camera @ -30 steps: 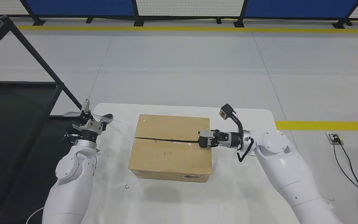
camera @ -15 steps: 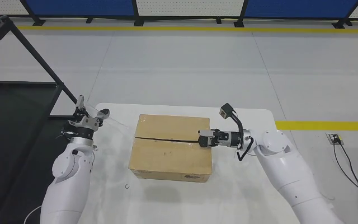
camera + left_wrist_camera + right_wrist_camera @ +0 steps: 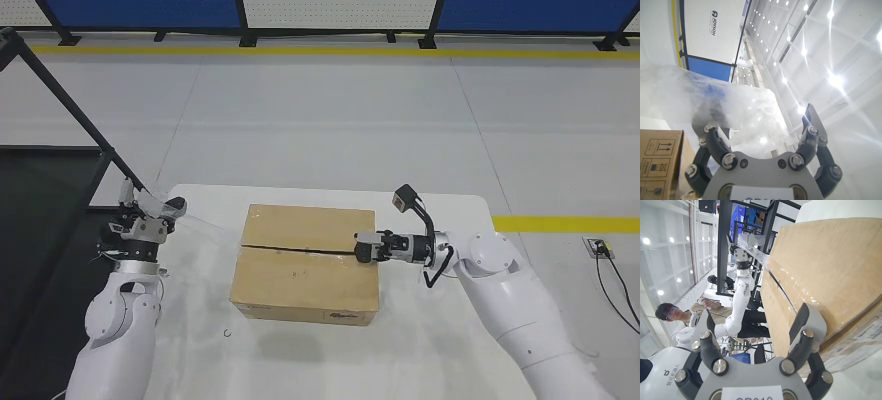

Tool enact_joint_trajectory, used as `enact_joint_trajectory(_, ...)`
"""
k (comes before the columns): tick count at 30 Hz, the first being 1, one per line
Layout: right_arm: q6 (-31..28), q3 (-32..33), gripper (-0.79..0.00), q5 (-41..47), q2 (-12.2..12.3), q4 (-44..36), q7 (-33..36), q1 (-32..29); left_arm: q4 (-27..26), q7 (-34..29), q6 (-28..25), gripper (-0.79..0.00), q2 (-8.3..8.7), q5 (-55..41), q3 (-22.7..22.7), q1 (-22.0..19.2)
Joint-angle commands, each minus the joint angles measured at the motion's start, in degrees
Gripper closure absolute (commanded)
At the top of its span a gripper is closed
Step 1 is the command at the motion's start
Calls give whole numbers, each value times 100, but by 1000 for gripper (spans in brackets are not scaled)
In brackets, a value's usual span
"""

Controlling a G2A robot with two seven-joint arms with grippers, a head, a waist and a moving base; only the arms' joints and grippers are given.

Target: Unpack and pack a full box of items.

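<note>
Top view: one cardboard box [image 3: 305,265] sits mid-frame on the table [image 3: 430,340]. The right gripper [image 3: 362,250] is at its right edge, and the left gripper [image 3: 145,208] is at far left.

Left wrist view: fingers [image 3: 811,121] spread wide, with one clear tape strip [image 3: 753,106] clinging to a finger.

Right wrist view: fingers [image 3: 804,317] spread, one resting on the box.

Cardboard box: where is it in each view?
Top view: cardboard box mid-table, between the arms.
Left wrist view: box corner beside the left tool.
Right wrist view: box top edge at the right tool.
Shared landmark: clear tape strip from seam to left tool.
</note>
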Motion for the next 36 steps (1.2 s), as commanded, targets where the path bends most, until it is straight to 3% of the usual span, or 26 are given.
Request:
enact_joint_trajectory(1, -2, 0, -785, -5, 2, -5, 5, -3, -165, 21, -53, -785, 0, -64, -71, 176)
enact_joint_trajectory(12, -24, -21, -785, 22, 2, 0, 39, -10, -484, 19, -235, -785, -7, -175, -251, 637)
enact_joint_trajectory(29, -41, 39, -785, -7, 46, -110, 32, -124, -413, -5, 83, -785, -2, -54, -221, 165)
enact_joint_trajectory(36, -24, 112, -785, -8, 74, -186, -77, -191, -752, -105, -57, -785, -6, 102, -175, 295)
